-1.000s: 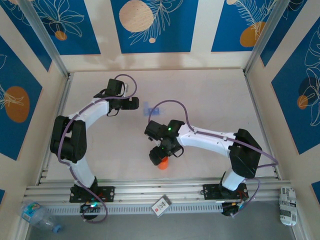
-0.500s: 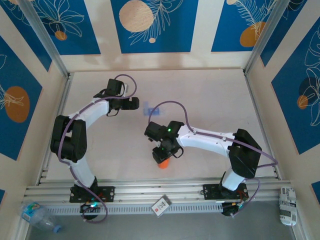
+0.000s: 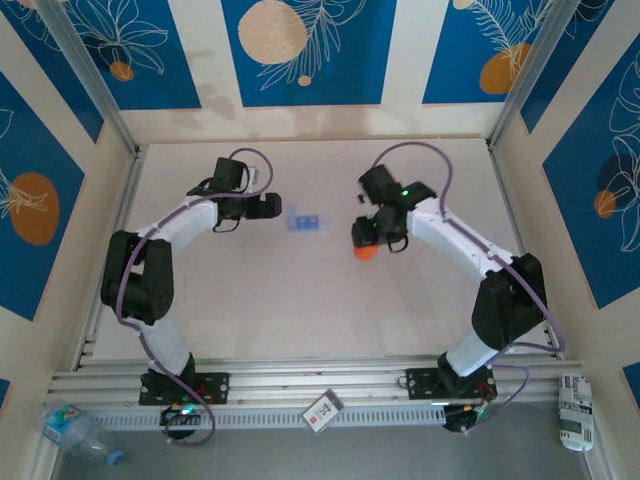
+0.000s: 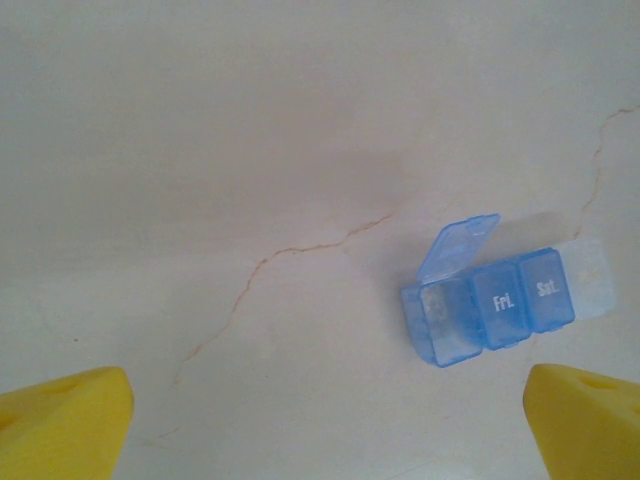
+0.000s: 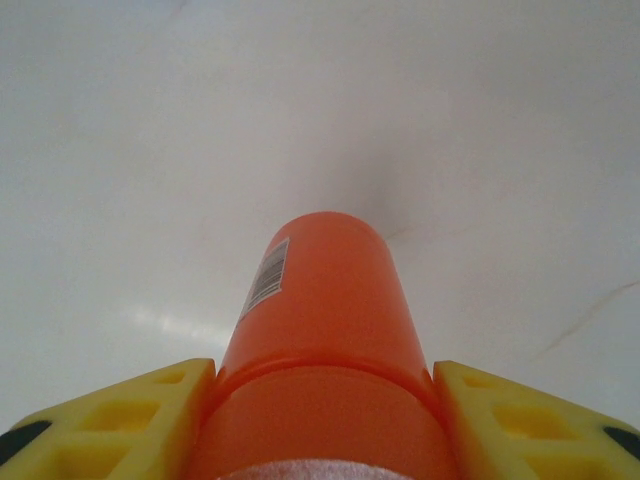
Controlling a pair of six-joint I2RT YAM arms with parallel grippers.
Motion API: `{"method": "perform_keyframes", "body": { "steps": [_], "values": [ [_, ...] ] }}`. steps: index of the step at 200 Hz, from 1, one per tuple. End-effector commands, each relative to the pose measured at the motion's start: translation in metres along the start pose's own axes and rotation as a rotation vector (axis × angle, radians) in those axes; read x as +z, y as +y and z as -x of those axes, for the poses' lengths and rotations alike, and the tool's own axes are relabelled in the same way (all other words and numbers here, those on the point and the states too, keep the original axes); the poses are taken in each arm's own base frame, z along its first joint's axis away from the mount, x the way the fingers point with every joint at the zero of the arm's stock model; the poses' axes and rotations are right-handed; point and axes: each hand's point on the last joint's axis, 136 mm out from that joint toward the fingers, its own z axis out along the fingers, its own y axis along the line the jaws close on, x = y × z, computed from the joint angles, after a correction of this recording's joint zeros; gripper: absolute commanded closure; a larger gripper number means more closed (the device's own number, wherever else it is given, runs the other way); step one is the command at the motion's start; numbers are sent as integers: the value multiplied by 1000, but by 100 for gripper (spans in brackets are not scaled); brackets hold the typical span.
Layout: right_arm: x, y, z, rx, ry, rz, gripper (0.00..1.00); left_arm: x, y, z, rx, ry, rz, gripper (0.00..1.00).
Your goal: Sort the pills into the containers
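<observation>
The pale-blue containers strip [image 3: 306, 222] lies on the table between the two arms. In the left wrist view the containers strip [image 4: 495, 300] shows lids marked "Fri." and "Sat.", and its leftmost compartment stands with its lid flipped up. No pills can be made out. My left gripper [image 3: 268, 205] is open just left of the strip, its yellow fingertips [image 4: 60, 420] wide apart with bare table between them. My right gripper [image 3: 366, 238] is shut on an orange bottle [image 5: 325, 330], held right of the strip; the bottle [image 3: 366, 251] pokes out below the fingers.
White table with thin brown cracks [image 4: 300, 245]. Blue-patterned walls enclose the back and sides. An aluminium rail [image 3: 300, 375] runs along the near edge, with a small card [image 3: 323, 411] and a plastic water bottle [image 3: 75, 430] in front of it.
My right arm has swung from the near middle of the table up to the back right, carrying the orange bottle. The strip is now uncovered. The left arm stayed still.
</observation>
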Motion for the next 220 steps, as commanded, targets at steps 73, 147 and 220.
{"method": "perform_keyframes", "body": {
  "steps": [73, 147, 220],
  "values": [
    [22, -75, 63, 153, 40, -35, 59, -22, -17, -1, -27, -21, -86, 0],
    [58, -79, 51, 182, 136, -57, 52, -20, -27, -3, -19, -18, -111, 0],
    [60, -71, 54, 163, 145, -44, 21, -21, -29, -3, -18, -21, -123, 0]
  ]
}}
